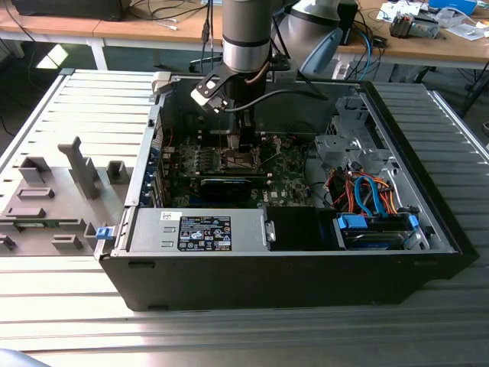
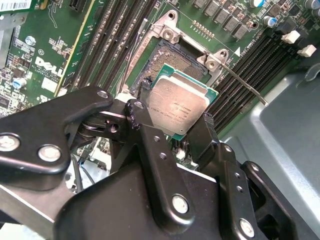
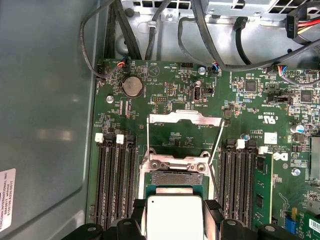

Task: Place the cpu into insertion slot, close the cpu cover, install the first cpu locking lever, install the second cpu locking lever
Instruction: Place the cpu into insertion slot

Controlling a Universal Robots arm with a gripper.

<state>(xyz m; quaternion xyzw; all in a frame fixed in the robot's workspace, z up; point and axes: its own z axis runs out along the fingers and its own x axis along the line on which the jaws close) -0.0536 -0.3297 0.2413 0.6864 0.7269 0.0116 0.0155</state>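
Gripper (image 2: 172, 117) clenched on the chip (image 2: 177, 102), I hold it just over the open socket (image 2: 167, 57); in the exterior view we sit at twelve o'clock from the long black card (image 1: 231, 186).

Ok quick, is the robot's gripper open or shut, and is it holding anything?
The gripper: shut on the cpu, holding it over the insertion slot.
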